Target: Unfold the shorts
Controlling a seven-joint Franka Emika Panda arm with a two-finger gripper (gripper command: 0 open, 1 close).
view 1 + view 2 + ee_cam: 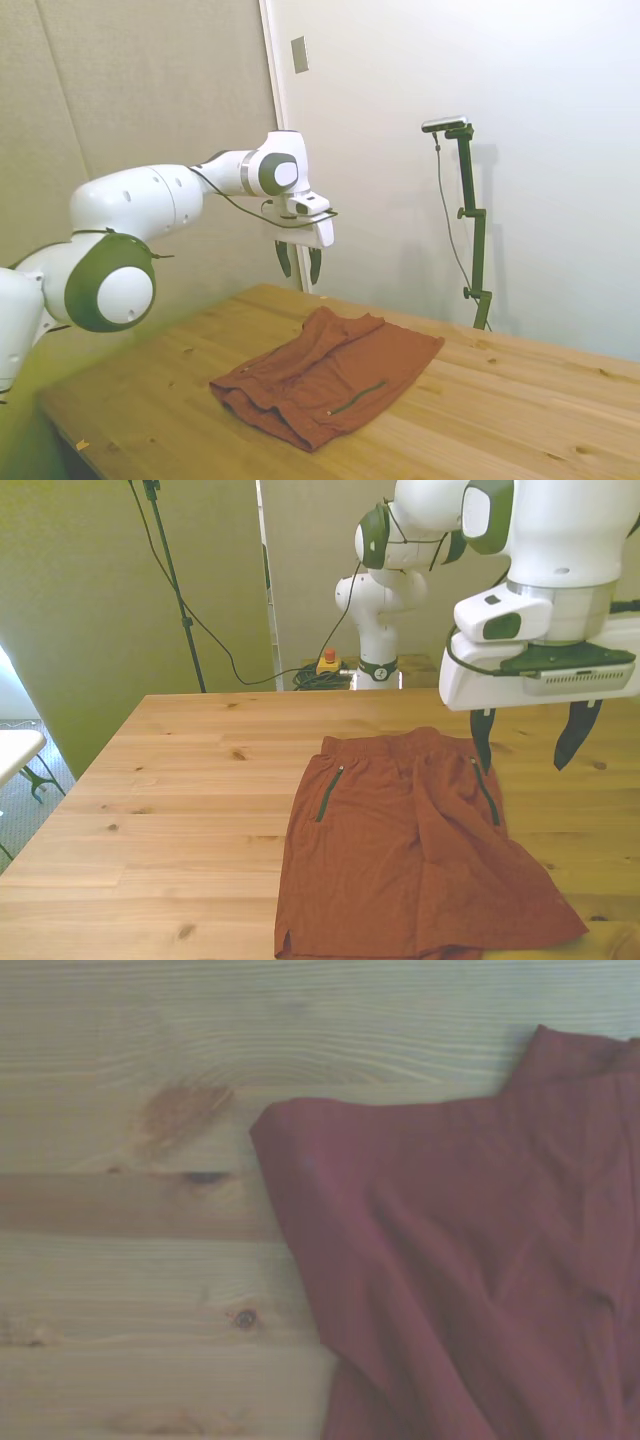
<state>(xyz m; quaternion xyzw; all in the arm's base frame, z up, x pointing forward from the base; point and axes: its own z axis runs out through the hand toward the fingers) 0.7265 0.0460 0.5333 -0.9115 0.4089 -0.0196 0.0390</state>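
While hovering clear above the rumpled rust-brown fabric shorts (410, 855) on the wooden counter (180, 810), jaws apart and empty; mostly spread, right side folds left to flatten.

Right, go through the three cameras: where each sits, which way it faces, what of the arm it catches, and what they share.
Side view: off one side of the table, looking across it; arm and open end effector hang above the shorts.
Front view: across the table, facing the robot's base; end effector at the front view's right, above the shorts.
Wrist view: looks down at the shorts and bare wood; no arm visible.
All three share the shorts.
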